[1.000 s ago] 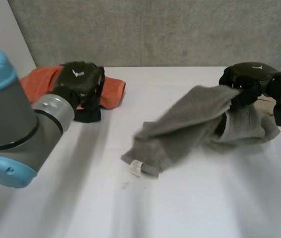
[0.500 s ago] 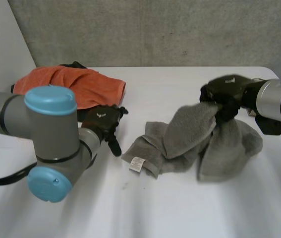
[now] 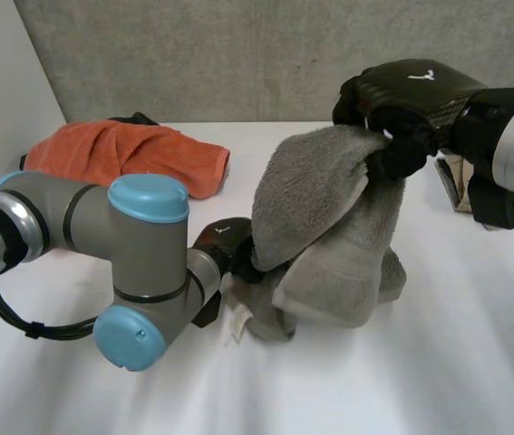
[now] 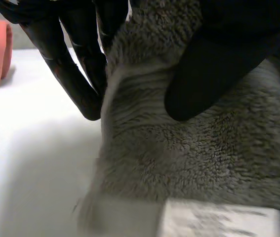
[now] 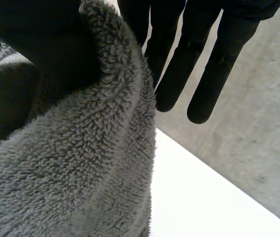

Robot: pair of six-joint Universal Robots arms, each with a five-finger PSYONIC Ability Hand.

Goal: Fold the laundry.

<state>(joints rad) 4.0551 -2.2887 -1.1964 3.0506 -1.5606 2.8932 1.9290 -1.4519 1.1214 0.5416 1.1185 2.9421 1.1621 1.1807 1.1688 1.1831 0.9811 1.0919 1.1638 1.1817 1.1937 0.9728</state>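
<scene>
Two robot hands hold a grey towel (image 3: 329,217) over a white table (image 3: 402,381).
The right hand (image 3: 406,91) pinches its raised top, while the left hand (image 3: 229,246) pinches its lower left edge, down by the table. An orange cloth (image 3: 139,156) lies far left.

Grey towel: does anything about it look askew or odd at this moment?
Yes. The grey towel is bunched, not spread: the right hand pinches one part high while the rest hangs in a twisted heap on the table, the left hand gripping its lower edge. Nothing looks spilled or damaged.
</scene>
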